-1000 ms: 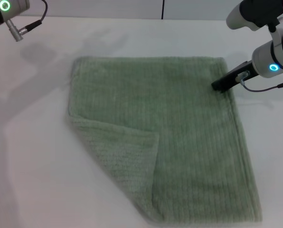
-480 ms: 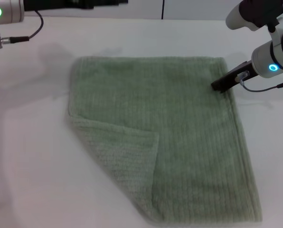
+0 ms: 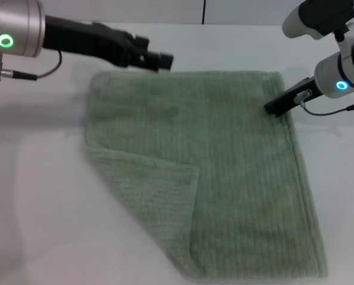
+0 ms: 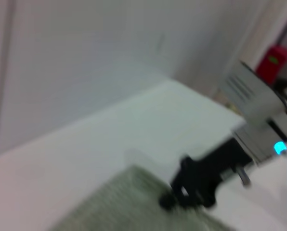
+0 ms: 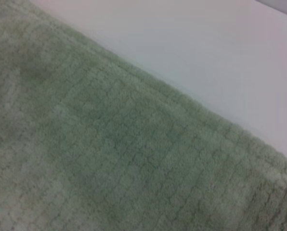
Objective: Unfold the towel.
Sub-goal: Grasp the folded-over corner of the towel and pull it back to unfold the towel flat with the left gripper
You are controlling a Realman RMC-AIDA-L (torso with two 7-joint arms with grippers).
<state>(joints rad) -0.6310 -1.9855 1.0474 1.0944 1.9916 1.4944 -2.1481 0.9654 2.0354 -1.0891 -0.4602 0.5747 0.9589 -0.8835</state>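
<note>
Towel (image 3: 224, 172) flat on worktop (image 3: 40, 196), near-left corner folded over. Right gripper (image 3: 272, 108) pressing far-right edge; left gripper (image 3: 162, 60) above far edge. Left jaws open, right jaws shut.

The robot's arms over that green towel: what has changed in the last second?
The left gripper has swung in from the table's far left corner and now reaches over the towel's far edge. It has taken hold of nothing. The right gripper stayed at the towel's far right corner, and the towel lies as before, its near left corner folded over.
</note>
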